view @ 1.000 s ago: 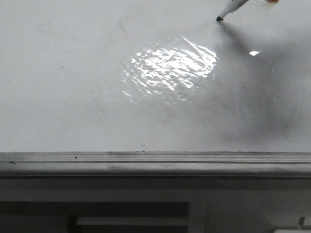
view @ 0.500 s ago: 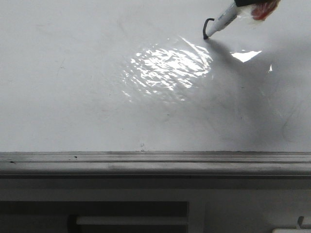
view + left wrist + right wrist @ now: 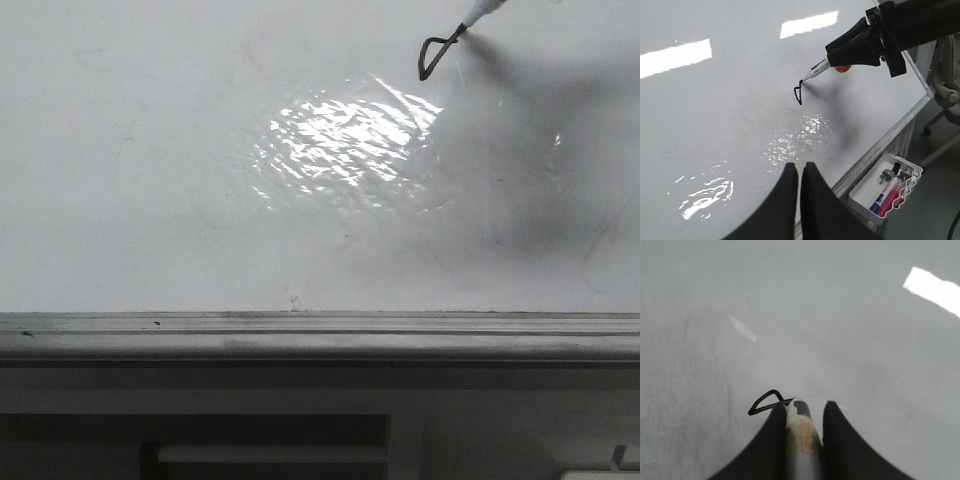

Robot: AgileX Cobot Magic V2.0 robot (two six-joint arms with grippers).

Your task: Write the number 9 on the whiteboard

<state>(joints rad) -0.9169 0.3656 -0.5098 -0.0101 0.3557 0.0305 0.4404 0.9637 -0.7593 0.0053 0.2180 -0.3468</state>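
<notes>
The whiteboard point(image 3: 150, 200) fills the front view, glossy white with a glare patch. On it stands a small pointed black loop, the top of the number 9 point(image 3: 433, 56); it also shows in the left wrist view point(image 3: 798, 94) and the right wrist view point(image 3: 766, 402). No tail shows. My right gripper point(image 3: 802, 407) is shut on a white marker point(image 3: 804, 437). The marker's tip point(image 3: 466, 26) touches the board at the loop's upper right corner. In the left wrist view the right gripper point(image 3: 867, 40) holds the marker point(image 3: 817, 67). My left gripper point(image 3: 800, 167) is shut and empty above the board's near edge.
A grey metal rail point(image 3: 320, 335) runs along the board's front edge. A white wire basket point(image 3: 885, 187) with several markers hangs off the board's side. A chair point(image 3: 947, 85) stands beyond the board's corner.
The marker tip drew the loop: it started at the upper right, went down to the left, then came back up right and closed the pointed loop. The left gripper's motion cannot be told.
</notes>
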